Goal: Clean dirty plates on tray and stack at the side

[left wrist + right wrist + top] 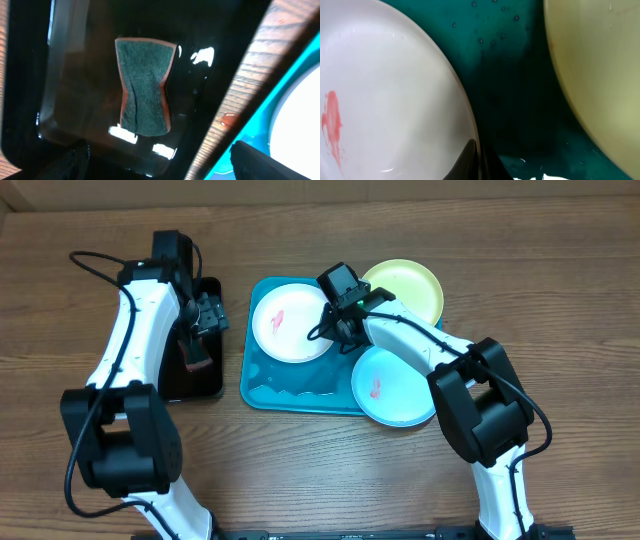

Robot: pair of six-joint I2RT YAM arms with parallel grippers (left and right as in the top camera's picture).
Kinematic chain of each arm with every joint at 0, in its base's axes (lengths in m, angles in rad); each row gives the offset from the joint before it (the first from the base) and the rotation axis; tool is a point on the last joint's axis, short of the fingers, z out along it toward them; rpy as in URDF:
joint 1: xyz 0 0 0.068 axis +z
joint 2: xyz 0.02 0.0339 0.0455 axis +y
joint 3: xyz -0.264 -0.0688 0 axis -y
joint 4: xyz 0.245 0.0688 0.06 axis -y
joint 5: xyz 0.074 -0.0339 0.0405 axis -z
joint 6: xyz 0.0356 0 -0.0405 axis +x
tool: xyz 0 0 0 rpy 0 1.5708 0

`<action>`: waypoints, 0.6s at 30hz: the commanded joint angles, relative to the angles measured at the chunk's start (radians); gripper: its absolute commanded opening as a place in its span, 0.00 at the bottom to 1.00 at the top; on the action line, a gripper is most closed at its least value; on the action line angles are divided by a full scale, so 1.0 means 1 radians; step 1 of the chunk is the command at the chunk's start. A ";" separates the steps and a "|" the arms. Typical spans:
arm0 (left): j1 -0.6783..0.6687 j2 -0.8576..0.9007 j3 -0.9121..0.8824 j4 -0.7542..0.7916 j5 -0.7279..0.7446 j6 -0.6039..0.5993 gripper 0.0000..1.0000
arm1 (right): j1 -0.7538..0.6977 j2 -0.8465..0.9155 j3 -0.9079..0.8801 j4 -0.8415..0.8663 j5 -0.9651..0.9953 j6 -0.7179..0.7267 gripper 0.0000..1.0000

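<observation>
The white plate (285, 320) with a red smear lies at the left of the turquoise tray (300, 392). The pale yellow plate (405, 288) sits at the tray's back right. The light-blue plate (395, 385), red-smeared, sits at the front right and overhangs the rim. My right gripper (335, 330) is shut on the white plate's right rim. In the right wrist view its fingers (477, 160) pinch that rim (395, 100), with the yellow plate (600, 70) to the right. My left gripper (205, 315) is open above a sponge, its fingers (160, 157) spread wide.
A black tray (210, 380) stands left of the turquoise tray, with a green-topped orange sponge (145, 85) lying flat in its wet bottom; the sponge also shows in the overhead view (193, 355). Water drops lie on the turquoise tray (510, 65). Wooden table all around.
</observation>
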 commanded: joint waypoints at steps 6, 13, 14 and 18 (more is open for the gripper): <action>0.042 0.111 0.022 0.051 -0.010 -0.022 0.72 | -0.029 0.008 0.020 -0.034 -0.043 -0.047 0.04; 0.053 0.204 0.022 0.134 0.043 0.035 0.44 | -0.029 0.008 0.020 -0.054 -0.043 -0.058 0.04; 0.052 0.215 0.022 0.144 0.057 0.046 0.42 | -0.029 0.008 0.020 -0.054 -0.043 -0.058 0.04; 0.049 0.239 0.022 0.155 0.066 0.047 0.25 | -0.029 0.008 0.020 -0.054 -0.043 -0.058 0.04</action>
